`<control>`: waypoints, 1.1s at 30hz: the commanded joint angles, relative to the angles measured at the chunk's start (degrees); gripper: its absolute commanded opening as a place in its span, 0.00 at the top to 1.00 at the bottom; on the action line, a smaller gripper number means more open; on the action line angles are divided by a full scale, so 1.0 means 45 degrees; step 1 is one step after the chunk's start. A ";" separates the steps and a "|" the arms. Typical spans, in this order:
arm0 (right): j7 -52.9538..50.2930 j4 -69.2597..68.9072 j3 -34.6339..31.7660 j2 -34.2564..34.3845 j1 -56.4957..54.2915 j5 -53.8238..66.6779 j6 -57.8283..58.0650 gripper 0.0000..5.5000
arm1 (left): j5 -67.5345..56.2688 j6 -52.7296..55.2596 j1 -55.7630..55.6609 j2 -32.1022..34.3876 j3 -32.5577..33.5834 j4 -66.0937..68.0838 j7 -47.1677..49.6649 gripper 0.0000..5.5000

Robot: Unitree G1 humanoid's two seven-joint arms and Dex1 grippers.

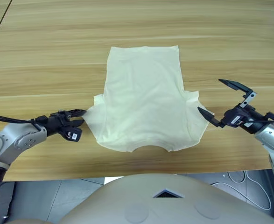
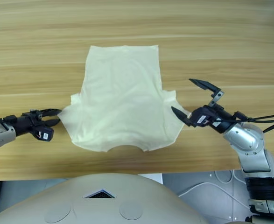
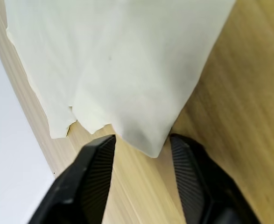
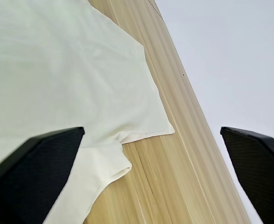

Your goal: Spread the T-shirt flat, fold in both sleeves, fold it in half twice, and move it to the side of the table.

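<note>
Down the middle of the desk lies the pale yellow T-shirt, spread out flat with its front or back up. I can't call which. The collar sits nearest the robot, close to the desk's front edge, and the straight hem points away across the wood.

Both sleeves poke out only a little from the body. The left sleeve comes to a soft point, and the left pincer is right there at it. Its two black fingers are narrowly parted, low over the wood, with the sleeve tip lying just at the gap between them, and nothing is clamped.

Over on the other side, the right pincer is spread wide. Its nearer finger hovers above the edge of the right sleeve, though how far above is hard to judge from here. The other finger stands well off over bare wood.
</note>
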 commanded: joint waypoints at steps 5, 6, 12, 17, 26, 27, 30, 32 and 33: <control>0.0297 -0.0085 -0.0008 0.0029 0.0004 -0.0137 0.0003 0.02 | 0.0390 0.0290 -0.0292 0.0054 -0.0145 0.0092 0.0012 0.84; 0.0309 -0.0089 -0.0012 0.0033 0.0007 -0.0143 0.0000 0.02 | 0.0420 0.0317 -0.0350 0.0051 -0.0154 0.0140 0.0042 0.85; 0.0413 -0.0186 0.0001 -0.0010 0.0051 -0.0135 0.0014 0.02 | 0.0597 0.0402 -0.0662 -0.0046 -0.0197 0.0339 0.0340 1.00; 0.0421 -0.0155 -0.0012 0.0006 0.0037 -0.0124 -0.0017 0.02 | 0.0319 0.0242 -0.0771 -0.0189 -0.0277 0.0237 0.0440 1.00; 0.0389 -0.0145 0.0014 0.0079 0.0076 -0.0104 -0.0048 0.02 | -0.1283 -0.0299 -0.0519 -0.0334 0.0171 0.0036 0.0613 1.00; 0.0389 -0.0160 0.0021 0.0086 0.0091 -0.0105 -0.0045 0.02 | -0.1324 -0.0320 -0.0537 -0.0327 0.0251 0.0065 0.0666 1.00; 0.0389 -0.0167 0.0034 0.0096 0.0090 -0.0103 -0.0047 0.02 | -0.1585 -0.0558 -0.0646 -0.0420 0.0332 -0.0012 0.0707 1.00; 0.0375 -0.0186 0.0059 0.0118 0.0087 -0.0128 -0.0041 0.02 | -0.1628 -0.0661 -0.0822 -0.0584 0.0268 -0.0112 0.0726 1.00; 0.0371 -0.0186 0.0074 0.0126 0.0080 -0.0140 -0.0043 0.02 | -0.1596 -0.0698 -0.0914 -0.0678 0.0214 -0.0152 0.0751 1.00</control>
